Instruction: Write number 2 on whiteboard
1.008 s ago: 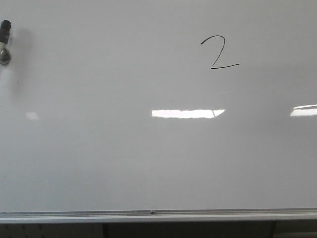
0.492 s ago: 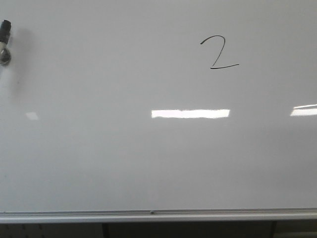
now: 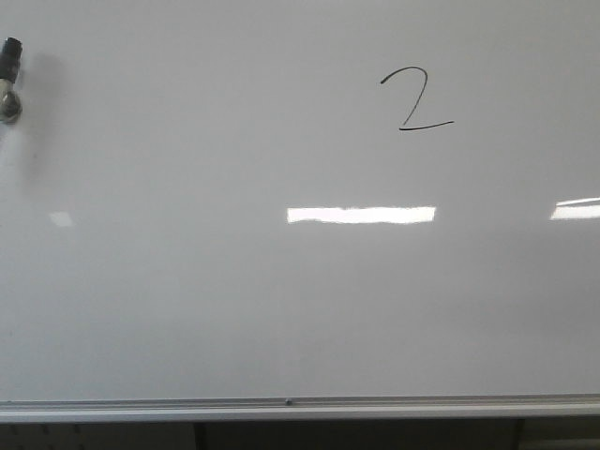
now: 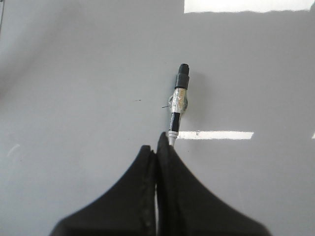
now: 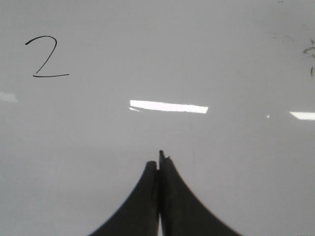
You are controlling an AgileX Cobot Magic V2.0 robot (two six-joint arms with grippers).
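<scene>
Number 2 [image 3: 416, 98]: thin black hand-drawn digit, curved top, slanting stem, flat base stroke. Sits on the upper part of the whiteboard [image 3: 187, 309], above and slightly right of the long bright light reflection [image 3: 361, 215] at the board's middle. Also seen in the right wrist view [image 5: 47, 56], small, off to one side of the fingers and well apart from them.

Whiteboard: glossy white-grey, fills nearly the whole front view; silver rail [image 3: 300, 409] along its lower edge, well below the digit. A second reflection [image 3: 575, 210] lies at the board's right edge, level with the first.

Marker [image 4: 177, 103]: black, slim, silvery wrap around its middle, black cap end away from the fingers. In the front view its end [image 3: 9, 80] shows at the far left edge of the board, well apart from the digit.

Left gripper [image 4: 160, 142]: black fingers pressed together, holding nothing, the marker beyond their tips.

Right gripper [image 5: 160, 160]: black fingers closed against each other, nothing between them, over bare board.
</scene>
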